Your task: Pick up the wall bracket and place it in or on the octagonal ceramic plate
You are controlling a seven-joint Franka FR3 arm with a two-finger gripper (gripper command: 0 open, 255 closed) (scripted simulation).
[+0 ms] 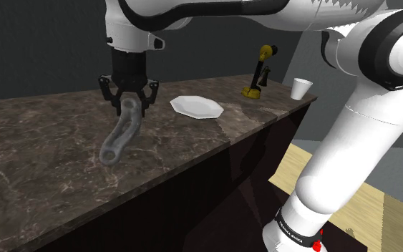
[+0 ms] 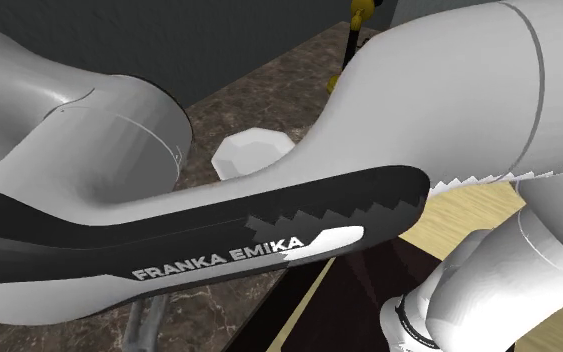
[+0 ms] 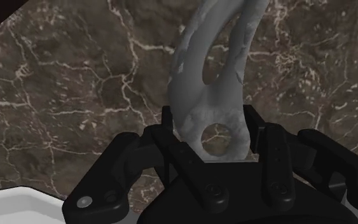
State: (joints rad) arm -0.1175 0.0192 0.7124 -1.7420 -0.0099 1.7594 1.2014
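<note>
Bracket (image 1: 121, 132), grey and looped, hung slanted from the tool (image 1: 129, 107) at the shoulder view's left, its upper end clasped between the black fingers and its lower end low over the dark marble table (image 1: 42, 172); contact with the table could not be judged. Wrist view: the fingers (image 3: 168, 130) were closed on the bracket (image 3: 187, 121) on either side of its holed end, and the rest of the piece reached away from the tool (image 3: 209, 122) over the marble. To the right of the tool lay the white octagonal plate (image 1: 197, 107), bare and apart from the bracket. Farther right, near the table's far corner, stood a yellow-and-black object (image 1: 258, 71), with a white cup (image 1: 300, 89) just beside it. The white arm (image 1: 350, 143) rose at the right edge over a pale wooden floor (image 1: 379, 207). Second exterior view: the arm (image 2: 219, 240) crossed the foreground, with the plate (image 2: 254, 150) behind it.
</note>
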